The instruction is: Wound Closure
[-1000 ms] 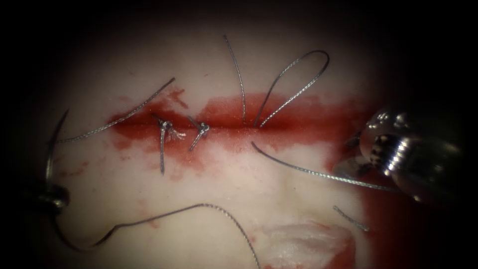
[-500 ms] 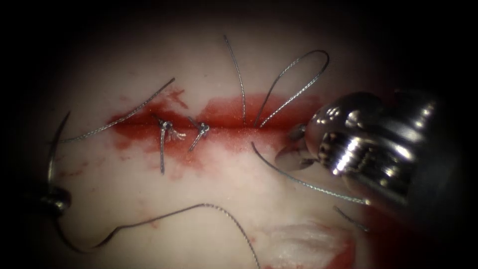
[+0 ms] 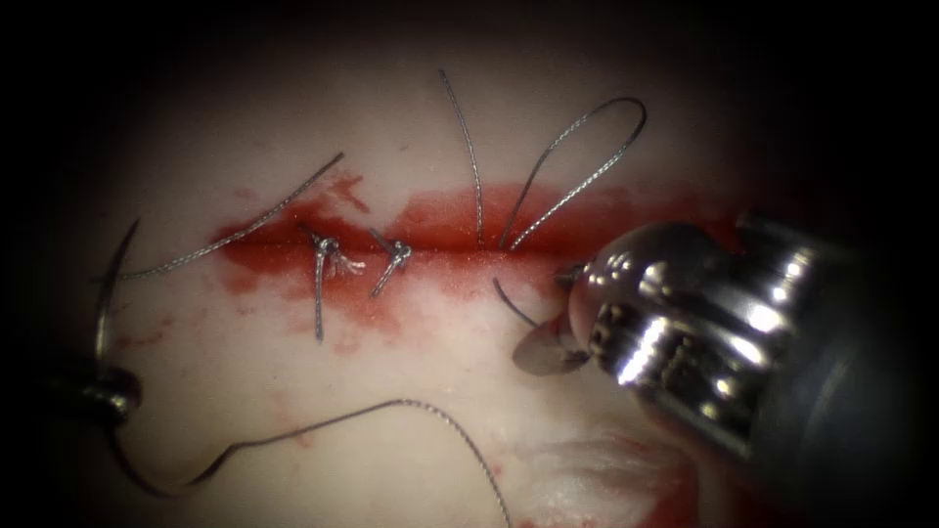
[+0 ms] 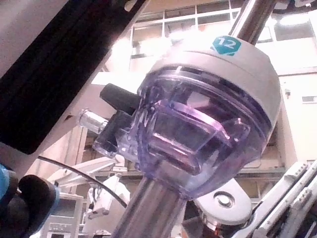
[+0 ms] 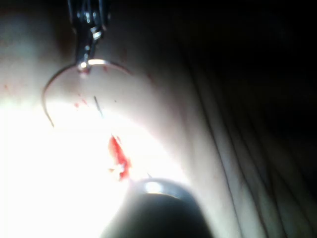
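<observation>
Endoscope view: the tissue (image 3: 411, 391) is lying with its cut (image 3: 430, 252) running left to right, red fluid (image 3: 548, 220) spreading along it. The right arm's hand (image 3: 562, 323) is coming in further than a second ago, when it sat at the right edge over the thread (image 3: 572, 161); now its big metal wrist is covering the long strand that ran below the cut, leaving a short stub showing. One flat jaw is pointing left just under the cut, the other is hard to make out, so I cannot tell how far it is open or whether it is gripping anything. At the far left the left arm's hand (image 3: 106, 386) is sitting closed on the needle (image 3: 103, 293), near the middle of its curve; the needle is standing free of the tissue, its tip pointing up. Two finished knots (image 3: 326, 246) are sitting on the cut, with one open loop above it.
</observation>
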Available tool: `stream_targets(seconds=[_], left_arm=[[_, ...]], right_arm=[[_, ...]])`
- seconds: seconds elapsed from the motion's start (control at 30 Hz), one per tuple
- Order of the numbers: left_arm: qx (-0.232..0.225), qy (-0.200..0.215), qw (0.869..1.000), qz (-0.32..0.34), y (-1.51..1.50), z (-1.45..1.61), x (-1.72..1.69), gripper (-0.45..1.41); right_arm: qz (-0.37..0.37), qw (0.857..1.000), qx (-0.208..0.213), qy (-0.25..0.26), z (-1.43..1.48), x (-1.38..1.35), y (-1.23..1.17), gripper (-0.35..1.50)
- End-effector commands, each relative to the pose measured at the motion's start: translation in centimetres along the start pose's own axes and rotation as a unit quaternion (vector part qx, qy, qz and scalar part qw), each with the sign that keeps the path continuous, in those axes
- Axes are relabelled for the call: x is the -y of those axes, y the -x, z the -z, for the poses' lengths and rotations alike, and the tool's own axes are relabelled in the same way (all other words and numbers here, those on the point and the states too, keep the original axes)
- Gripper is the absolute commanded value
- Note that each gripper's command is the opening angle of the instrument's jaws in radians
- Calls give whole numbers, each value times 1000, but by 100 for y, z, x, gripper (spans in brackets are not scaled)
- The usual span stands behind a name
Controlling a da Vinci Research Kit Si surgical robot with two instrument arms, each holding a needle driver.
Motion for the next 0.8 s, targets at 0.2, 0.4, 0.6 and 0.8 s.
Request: stream_targets(seconds=[0.2,0.4,0.6,0.8], left_arm=[[1,-2,1000,-3,13,-3,4,-45],[1,-2,1000,-3,13,-3,4,-45],[1,-2,1000,-3,13,-3,4,-45],[1,-2,1000,-3,13,-3,4,-45]], right_arm=[[9,1000,17,16,-13,-12,-3,9],[-5,999,34,-21,-6,-16,4,-35],[-28,989,132,-59,17,-30,48,-35],[-87,956,267,-88,40,-69,137,-35]])
